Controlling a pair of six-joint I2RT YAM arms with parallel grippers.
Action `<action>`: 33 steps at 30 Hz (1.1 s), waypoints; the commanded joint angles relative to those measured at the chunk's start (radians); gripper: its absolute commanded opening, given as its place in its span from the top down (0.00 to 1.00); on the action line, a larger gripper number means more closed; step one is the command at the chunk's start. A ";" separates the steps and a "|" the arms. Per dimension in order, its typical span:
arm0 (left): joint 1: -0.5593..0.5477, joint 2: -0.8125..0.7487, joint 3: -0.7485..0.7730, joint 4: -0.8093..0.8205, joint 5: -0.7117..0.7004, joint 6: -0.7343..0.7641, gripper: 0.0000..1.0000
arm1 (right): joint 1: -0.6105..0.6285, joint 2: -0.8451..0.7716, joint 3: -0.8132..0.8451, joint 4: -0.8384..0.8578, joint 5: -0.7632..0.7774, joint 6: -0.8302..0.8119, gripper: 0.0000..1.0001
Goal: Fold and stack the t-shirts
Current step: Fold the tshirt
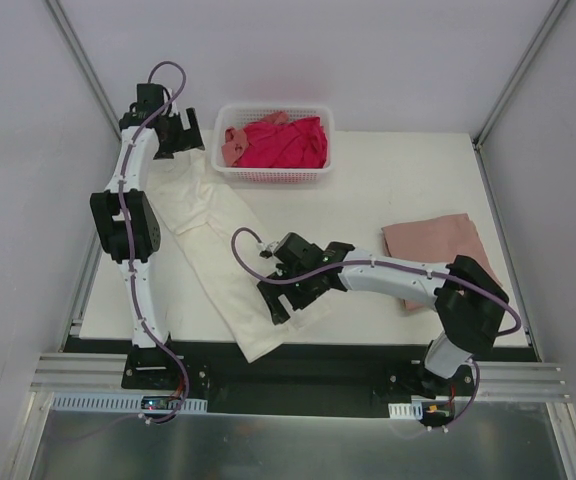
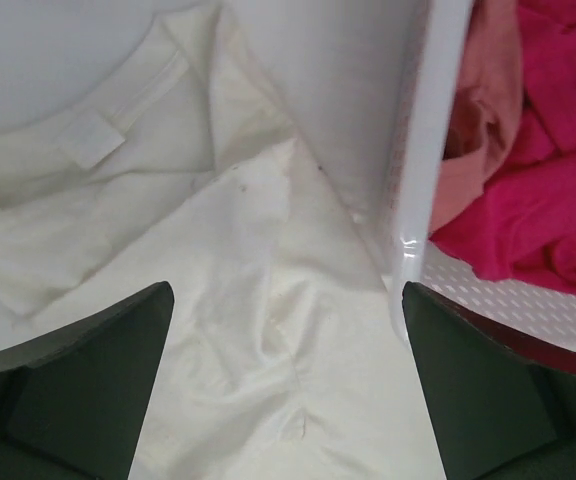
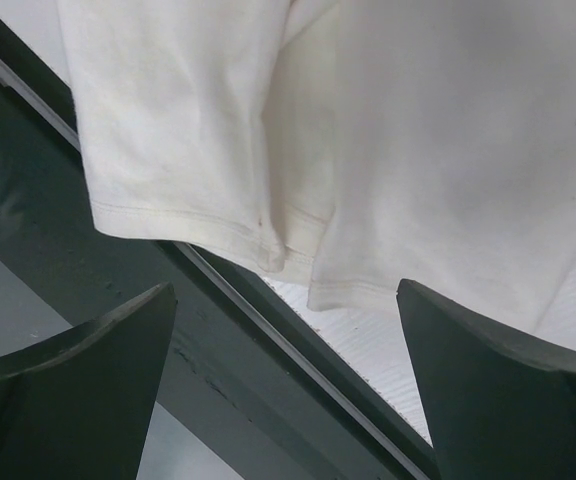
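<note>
A cream off-white t-shirt (image 1: 213, 250) lies folded lengthwise in a long strip from the back left to the near table edge, its hem hanging a little over the edge. My left gripper (image 1: 183, 140) is open above its collar end (image 2: 118, 130), beside the basket. My right gripper (image 1: 280, 300) is open above the hem (image 3: 298, 230) at the near edge. A dusty pink t-shirt (image 1: 438, 245) lies folded at the right. A magenta-red t-shirt (image 1: 283, 143) and a salmon one (image 1: 233, 145) lie in the basket.
The white lattice basket (image 1: 273, 175) stands at the back middle; its wall (image 2: 423, 200) is close to my left gripper's right finger. The dark near rail (image 3: 168, 330) runs under the hem.
</note>
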 commanded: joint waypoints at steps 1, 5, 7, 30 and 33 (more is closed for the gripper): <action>0.023 0.060 0.098 -0.008 0.182 0.275 0.01 | -0.001 0.036 0.030 -0.031 0.037 -0.046 0.03; 0.035 0.148 0.181 -0.006 0.182 0.293 0.07 | -0.009 0.073 0.070 -0.048 0.070 -0.046 0.03; 0.040 0.185 0.211 -0.006 0.193 0.296 0.11 | -0.020 0.101 0.085 -0.058 0.072 -0.042 0.03; 0.043 0.300 0.268 0.098 0.236 0.255 0.76 | -0.100 0.175 0.113 -0.096 0.083 -0.005 0.03; 0.043 0.304 0.267 0.103 0.249 0.255 0.70 | -0.103 0.179 0.115 -0.097 0.086 -0.003 0.03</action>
